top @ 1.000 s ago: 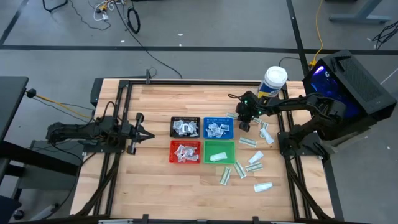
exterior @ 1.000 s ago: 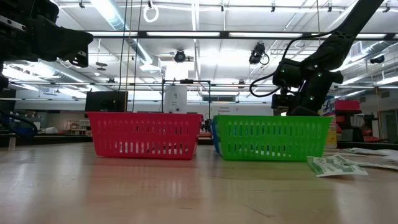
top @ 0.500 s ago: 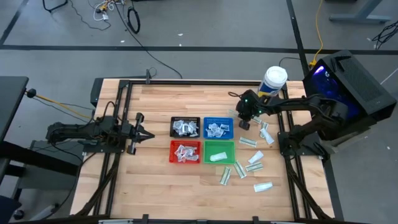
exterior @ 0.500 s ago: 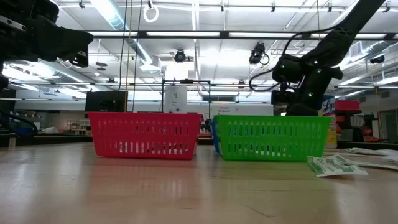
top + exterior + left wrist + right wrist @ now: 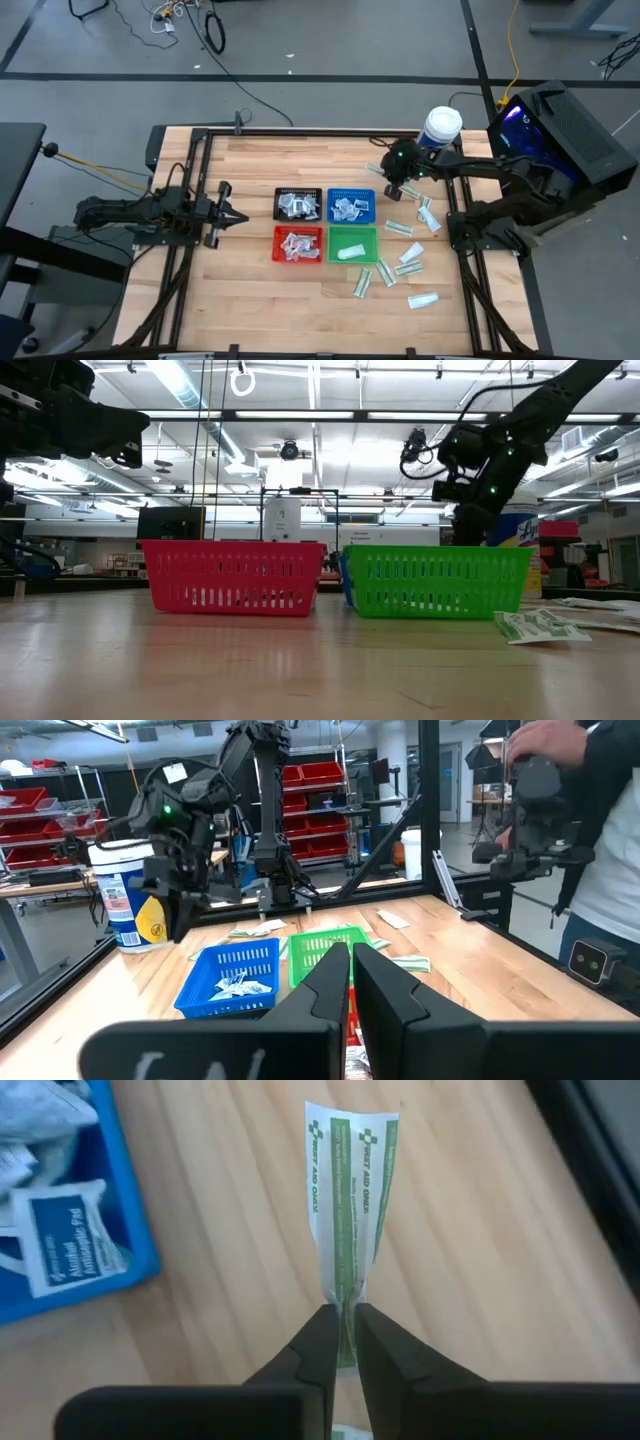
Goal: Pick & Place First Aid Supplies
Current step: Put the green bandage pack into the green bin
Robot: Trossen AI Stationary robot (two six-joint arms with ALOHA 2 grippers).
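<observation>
Carrying narrow white-and-green packet (image 5: pixel 347 1190), right end effector (image 5: pixel 341 1320) pinching it above surface (image 5: pixel 300 300), beside blue tray (image 5: pixel 351 206). Next: swinging over green tray (image 5: pixel 352 243), releasing. Left end effector (image 5: pixel 243 216) closed, empty, waiting.

The blue tray (image 5: pixel 70 1210) is cut off, its packets' (image 5: pixel 70 1250) small print unreadable.

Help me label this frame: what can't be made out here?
- Red tray and green tray, low view: contents hidden by the mesh walls.
- Packet in the right pincer, right wrist view: its lower end hidden between the fingers.
- Black tray, high view: packets too small to count.
</observation>
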